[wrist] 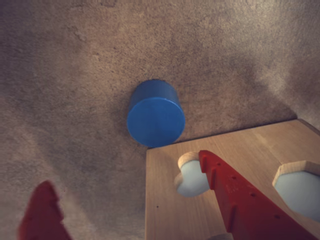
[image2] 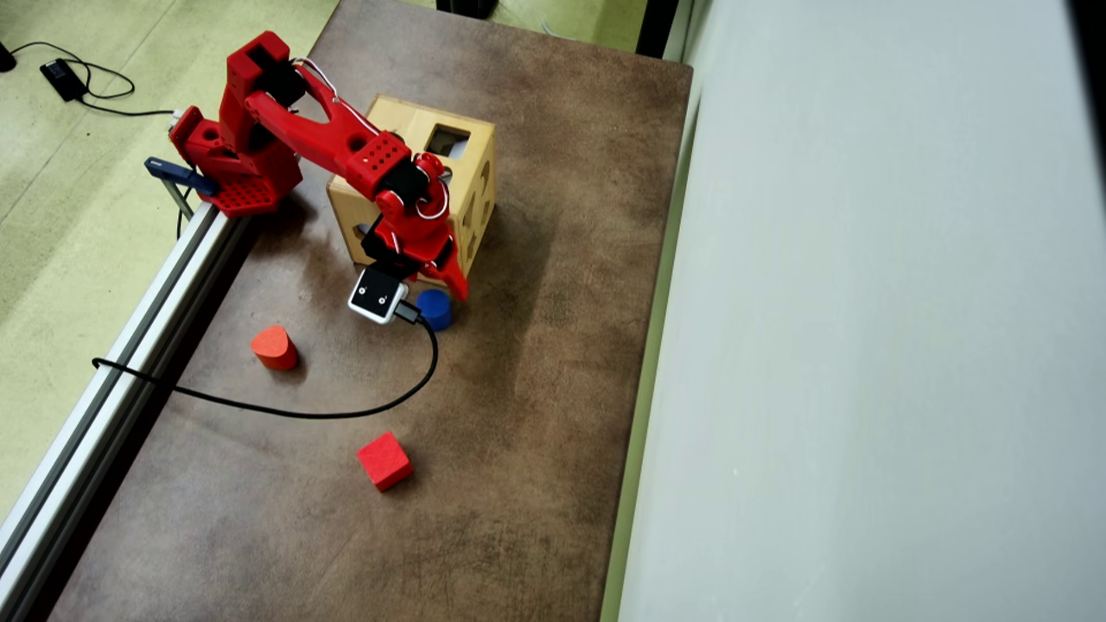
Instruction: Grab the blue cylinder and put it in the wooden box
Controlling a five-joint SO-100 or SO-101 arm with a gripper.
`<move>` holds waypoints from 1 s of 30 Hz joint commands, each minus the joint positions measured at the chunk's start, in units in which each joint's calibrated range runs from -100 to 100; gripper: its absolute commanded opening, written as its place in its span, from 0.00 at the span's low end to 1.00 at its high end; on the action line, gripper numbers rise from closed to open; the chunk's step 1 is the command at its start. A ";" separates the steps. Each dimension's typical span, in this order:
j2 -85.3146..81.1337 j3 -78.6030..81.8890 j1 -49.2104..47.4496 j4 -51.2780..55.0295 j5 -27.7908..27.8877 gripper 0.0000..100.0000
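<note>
Landmark: the wooden box [image2: 406, 186], a light-wood cube with shaped holes in its faces, stands on the brown tabletop [image2: 518, 449].
Blue cylinder: the blue cylinder [image2: 435, 308] stands upright on the tabletop just beside the wooden box's lower corner in the overhead view. In the wrist view the blue cylinder [wrist: 155, 120] shows its flat round top and sits close against the corner of the wooden box [wrist: 170, 210]; whether the two touch I cannot tell.
Tool: the tool [wrist: 130, 195] hangs above the wooden box's corner, empty. One red finger [wrist: 245, 202] crosses the box face over a rounded hole, the other red finger [wrist: 44, 212] is over bare tabletop [wrist: 75, 75], well apart from the first, so the jaws stand wide. The cylinder lies beyond the fingertips, not between them.
Arm: the red arm [image2: 328, 142] reaches from its base at the tabletop's edge across the top of the wooden box, and its tool [image2: 441, 289] ends at the box's lower corner next to the cylinder.
Camera: a small white wrist camera [image2: 378, 295] sits below the wooden box, with a black cable [image2: 285, 413] trailing away from the box.
Red wedge block: the rounded red block [image2: 275, 346] lies well apart from the wooden box, below and left of it in the overhead view.
Red cube: the red cube [image2: 384, 460] lies farther from the wooden box than the rounded block.
</note>
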 commanded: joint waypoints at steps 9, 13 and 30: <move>4.43 -2.84 1.73 -0.63 0.20 0.45; 7.91 -5.08 1.66 -0.63 0.24 0.45; 18.86 -10.89 0.99 -0.55 0.29 0.45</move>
